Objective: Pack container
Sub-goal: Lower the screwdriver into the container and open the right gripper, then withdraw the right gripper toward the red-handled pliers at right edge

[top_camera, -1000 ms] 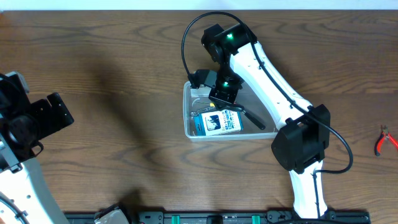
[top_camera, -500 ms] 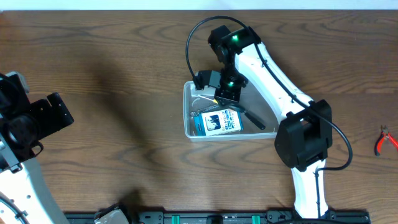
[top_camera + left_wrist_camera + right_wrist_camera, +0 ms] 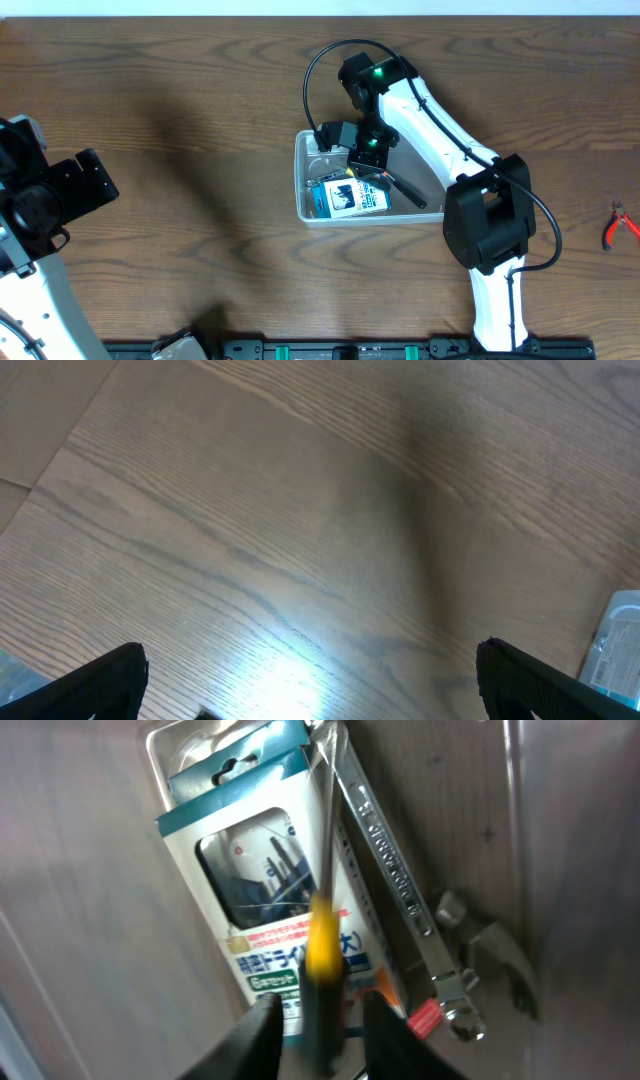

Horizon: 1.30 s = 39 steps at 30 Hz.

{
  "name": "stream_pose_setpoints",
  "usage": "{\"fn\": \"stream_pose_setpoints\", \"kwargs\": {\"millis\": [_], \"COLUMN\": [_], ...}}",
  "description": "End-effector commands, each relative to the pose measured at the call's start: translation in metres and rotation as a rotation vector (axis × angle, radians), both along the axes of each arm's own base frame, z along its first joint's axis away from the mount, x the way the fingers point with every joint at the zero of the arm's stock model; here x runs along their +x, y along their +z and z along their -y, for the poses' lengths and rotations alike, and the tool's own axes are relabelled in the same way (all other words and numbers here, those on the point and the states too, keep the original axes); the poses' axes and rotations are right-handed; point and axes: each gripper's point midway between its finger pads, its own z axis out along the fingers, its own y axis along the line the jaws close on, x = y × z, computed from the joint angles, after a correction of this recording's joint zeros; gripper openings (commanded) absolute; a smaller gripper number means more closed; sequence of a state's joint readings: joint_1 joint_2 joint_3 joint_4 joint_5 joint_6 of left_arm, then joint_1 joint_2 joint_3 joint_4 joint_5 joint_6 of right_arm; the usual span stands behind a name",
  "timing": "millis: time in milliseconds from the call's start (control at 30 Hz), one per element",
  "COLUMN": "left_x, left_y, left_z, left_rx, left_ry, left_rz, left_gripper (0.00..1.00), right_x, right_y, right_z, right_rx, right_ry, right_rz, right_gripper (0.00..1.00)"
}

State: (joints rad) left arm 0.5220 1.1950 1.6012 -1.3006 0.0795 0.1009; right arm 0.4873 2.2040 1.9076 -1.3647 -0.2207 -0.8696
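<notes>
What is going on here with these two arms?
The right gripper is low over the clear container with a yellow-handled screwdriver between its fingers; whether it grips it is unclear. A blue-and-white package and a wrench lie inside already. The left gripper hangs open and empty over the table. Red pliers lie outside, far right.

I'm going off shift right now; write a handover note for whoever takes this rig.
Left gripper: open, empty, parked aside.
Right gripper: over the container, jaws either side of a yellow tool; grip unclear.
Packed: box, wrench, black-handled tool.
Left to do: settle the yellow tool, then probably pack the red pliers lying on the table.
</notes>
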Motion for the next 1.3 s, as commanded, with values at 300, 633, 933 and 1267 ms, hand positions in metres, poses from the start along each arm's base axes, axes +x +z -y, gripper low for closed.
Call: {"fn": "stream_pose_setpoints", "kwargs": {"millis": [300,633,933,1267], "left_x": [0.001,0.001,0.001,0.001], "left_y": [0.003,0.003,0.003,0.003], "left_z": [-0.001,-0.001,-0.001,-0.001], "left_rx": [-0.007,-0.007,-0.007,-0.007], "left_ry": [0.011,0.011,0.011,0.011], "left_rz": [0.014,0.014,0.014,0.014], "left_gripper": [0.98,0.98,0.98,0.98], "right_x": [0.009,0.081,0.07,-0.006], "right_y": [0.003,0.104,0.205,0.23], "right_z": [0.007,0.054,0.168,0.259], "right_rx": [-0.026,-0.161,-0.077,-0.126], "right_ry": [-0.023,-0.509,-1.083,-1.514], "right_rz": [0.038,0.421,0.528,0.377], "right_gripper": [0.61,0.99,0.99,0.99]}}
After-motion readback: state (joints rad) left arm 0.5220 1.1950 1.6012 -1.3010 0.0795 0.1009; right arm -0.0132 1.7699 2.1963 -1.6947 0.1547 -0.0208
